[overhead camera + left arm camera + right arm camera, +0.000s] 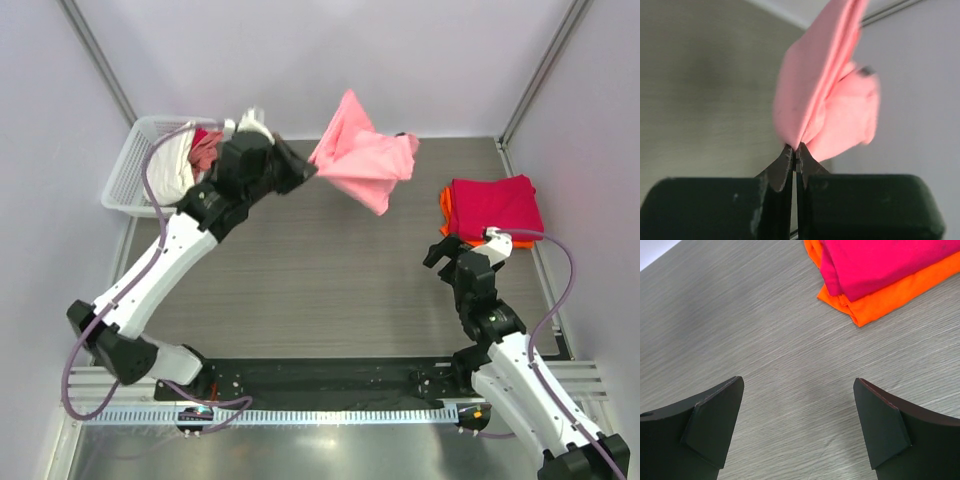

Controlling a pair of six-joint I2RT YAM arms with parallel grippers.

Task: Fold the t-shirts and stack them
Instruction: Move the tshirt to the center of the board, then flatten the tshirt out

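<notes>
Left pincer (795, 148) clenched on pink t-shirt (362, 158), held aloft; right pincer (798, 386) released, near magenta-on-orange stack (495, 205).

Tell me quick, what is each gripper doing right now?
Left gripper: closed, pinching the crumpled pink fabric t-shirt in the air.
Right gripper: open, holding nothing.
</notes>
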